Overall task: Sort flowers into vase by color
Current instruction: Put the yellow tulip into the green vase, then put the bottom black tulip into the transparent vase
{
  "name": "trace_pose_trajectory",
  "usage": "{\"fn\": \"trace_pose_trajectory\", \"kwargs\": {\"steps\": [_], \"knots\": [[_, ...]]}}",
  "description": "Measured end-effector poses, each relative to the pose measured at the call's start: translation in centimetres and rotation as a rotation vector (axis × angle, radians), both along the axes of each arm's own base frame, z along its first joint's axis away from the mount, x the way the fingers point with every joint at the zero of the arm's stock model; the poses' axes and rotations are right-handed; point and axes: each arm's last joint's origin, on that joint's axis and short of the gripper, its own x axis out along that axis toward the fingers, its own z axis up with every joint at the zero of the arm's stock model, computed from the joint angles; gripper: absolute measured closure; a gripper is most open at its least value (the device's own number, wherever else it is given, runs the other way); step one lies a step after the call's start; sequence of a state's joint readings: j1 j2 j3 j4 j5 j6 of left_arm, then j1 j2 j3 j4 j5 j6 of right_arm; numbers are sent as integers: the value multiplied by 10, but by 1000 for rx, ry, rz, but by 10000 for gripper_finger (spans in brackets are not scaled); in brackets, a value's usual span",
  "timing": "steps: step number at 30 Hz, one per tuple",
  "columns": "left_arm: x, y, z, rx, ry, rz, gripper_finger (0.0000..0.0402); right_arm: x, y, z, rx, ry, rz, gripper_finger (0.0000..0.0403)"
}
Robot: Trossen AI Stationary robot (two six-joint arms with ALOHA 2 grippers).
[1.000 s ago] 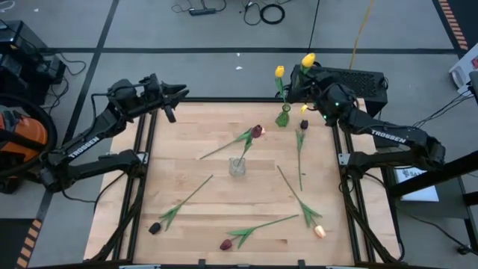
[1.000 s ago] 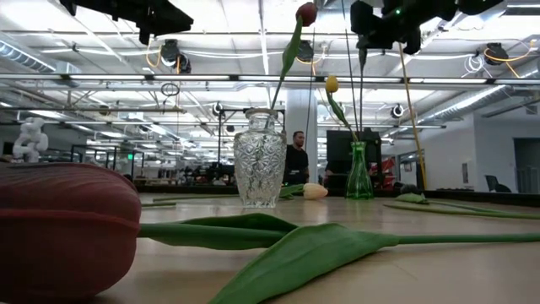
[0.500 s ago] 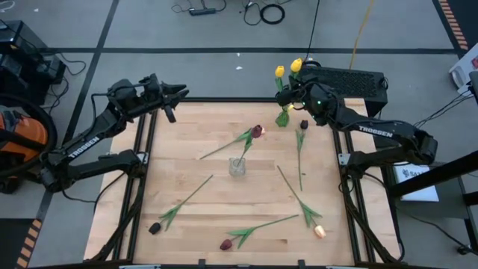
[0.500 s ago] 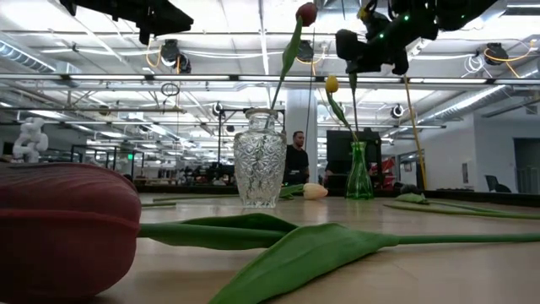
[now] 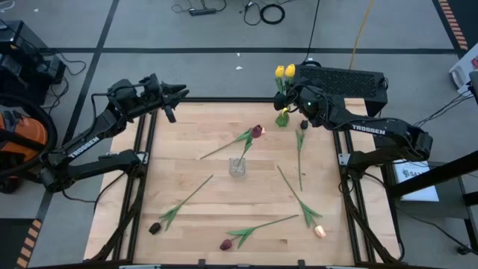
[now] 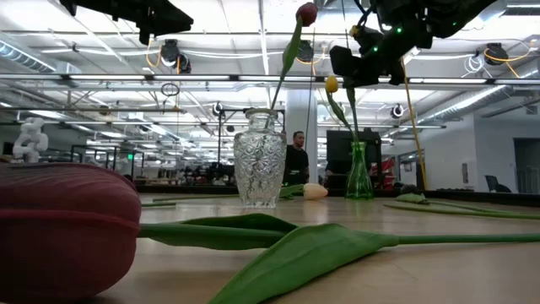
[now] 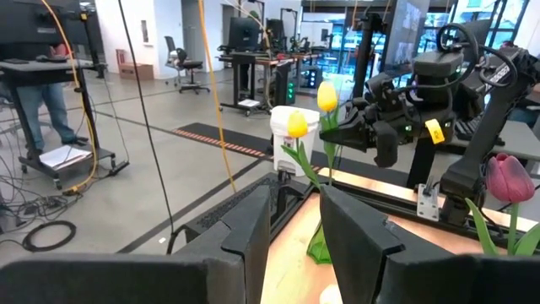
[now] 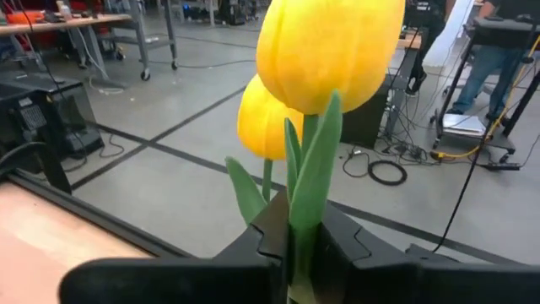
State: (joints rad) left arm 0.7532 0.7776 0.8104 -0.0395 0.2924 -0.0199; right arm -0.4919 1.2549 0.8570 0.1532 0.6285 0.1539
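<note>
Seen from above, a yellow tulip [image 5: 289, 71] is held by the right gripper [image 5: 296, 102] just beside the one already standing in the green vase [image 5: 283, 117] at the table's far edge, while the left gripper [image 5: 170, 103], its fingers apart and empty, waits at the far left corner; other tulips lie scattered around the clear vase [image 5: 237, 167]. In the low view the stem is seen reaching down inside the green vase's neck, so it is ready for release. In the right wrist view the fingers are clamped on the stem just below the head.

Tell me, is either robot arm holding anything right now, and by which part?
Yes. The right gripper pinches a yellow tulip by its green stem, just below the head, above the green vase. The left gripper holds nothing.
</note>
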Motion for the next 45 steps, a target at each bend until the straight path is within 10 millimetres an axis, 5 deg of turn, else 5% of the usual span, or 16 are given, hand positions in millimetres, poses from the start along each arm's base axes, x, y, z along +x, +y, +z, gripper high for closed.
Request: {"fn": "trace_pose_trajectory", "kwargs": {"steps": [10,21,32,38,45], "knots": [[0,0,0,0,0,0,288,0,0,0,1,-2,0,351],[0,0,0,-1,-1,0,288,-1,1,1,4,-12,-1,280],[0,0,0,-1,-1,14,288,-39,21,34,-28,-41,5,247],[0,0,0,-48,-25,15,288,-69,40,35,148,-119,17,252],[8,-9,-7,-157,-2,74,288,-90,60,17,584,-200,125,266]]}}
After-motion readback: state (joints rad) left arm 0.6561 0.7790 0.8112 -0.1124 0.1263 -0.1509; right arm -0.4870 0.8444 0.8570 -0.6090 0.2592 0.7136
